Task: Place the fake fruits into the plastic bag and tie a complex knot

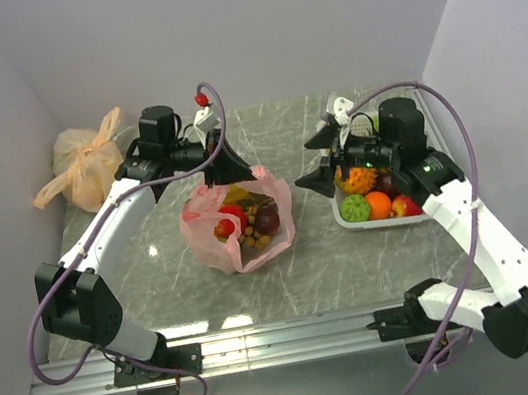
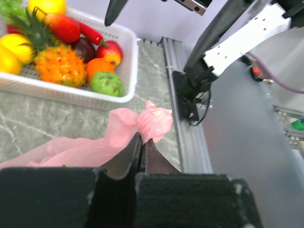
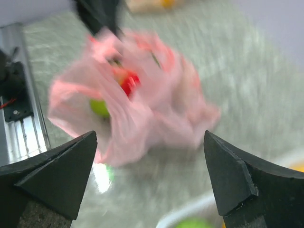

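The pink plastic bag [image 1: 238, 224] sits mid-table with several fake fruits [image 1: 248, 220] inside. My left gripper [image 1: 230, 170] is shut on the bag's far rim; the left wrist view shows the pink plastic [image 2: 154, 122] bunched at my closed fingertips [image 2: 141, 142]. My right gripper [image 1: 317, 160] is open and empty, between the bag and the white basket [image 1: 381, 220], which holds more fake fruits [image 1: 370, 195]. In the blurred right wrist view the bag [image 3: 137, 95] lies ahead of the wide-open fingers [image 3: 57, 166], with red and green fruit showing through.
A pale orange knotted bag [image 1: 85, 169] lies at the back left by the wall. The metal rail [image 1: 287, 335] runs along the table's near edge. The basket [image 2: 71, 90] shows in the left wrist view with a pineapple-like fruit, chilli and others.
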Tool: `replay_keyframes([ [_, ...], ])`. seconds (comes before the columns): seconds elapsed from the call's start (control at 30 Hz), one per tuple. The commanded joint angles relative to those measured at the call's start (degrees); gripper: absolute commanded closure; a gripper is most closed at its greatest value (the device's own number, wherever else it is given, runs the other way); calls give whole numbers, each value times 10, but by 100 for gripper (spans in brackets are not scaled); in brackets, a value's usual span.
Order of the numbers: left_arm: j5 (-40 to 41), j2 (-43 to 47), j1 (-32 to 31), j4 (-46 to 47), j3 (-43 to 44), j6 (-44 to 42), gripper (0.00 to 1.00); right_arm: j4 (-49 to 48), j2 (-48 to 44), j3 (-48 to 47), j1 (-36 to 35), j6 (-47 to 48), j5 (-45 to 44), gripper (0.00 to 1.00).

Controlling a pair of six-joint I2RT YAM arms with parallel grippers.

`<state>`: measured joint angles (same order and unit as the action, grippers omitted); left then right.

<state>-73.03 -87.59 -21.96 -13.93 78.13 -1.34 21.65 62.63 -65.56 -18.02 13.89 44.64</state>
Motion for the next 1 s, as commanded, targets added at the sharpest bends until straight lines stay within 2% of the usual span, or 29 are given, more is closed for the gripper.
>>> replay_keyframes([
  [0.0,-51,5,-3,39,35,48,99,-193,29,8,-9,44,128,0],
  [0.1,-63,7,-6,52,37,62,100,-245,69,3,-31,49,172,0],
  [0.17,-72,2,-10,52,42,68,100,-253,87,5,-40,90,194,0],
  [0.27,-86,-6,-16,23,52,43,99,-278,113,10,-54,112,211,0],
  [0.5,-120,-28,-27,-15,62,20,100,-375,174,3,-89,83,239,0],
  [0.67,-128,-48,-29,32,74,56,100,-394,220,6,-134,86,244,0],
  [0.73,-133,-55,-29,26,85,54,100,-401,239,11,-141,83,237,6],
  [0.87,-142,-60,-25,-4,109,41,100,-390,267,30,-143,97,214,26],
  [0.97,-143,-56,-15,17,108,64,100,-410,278,57,-137,70,200,36],
])
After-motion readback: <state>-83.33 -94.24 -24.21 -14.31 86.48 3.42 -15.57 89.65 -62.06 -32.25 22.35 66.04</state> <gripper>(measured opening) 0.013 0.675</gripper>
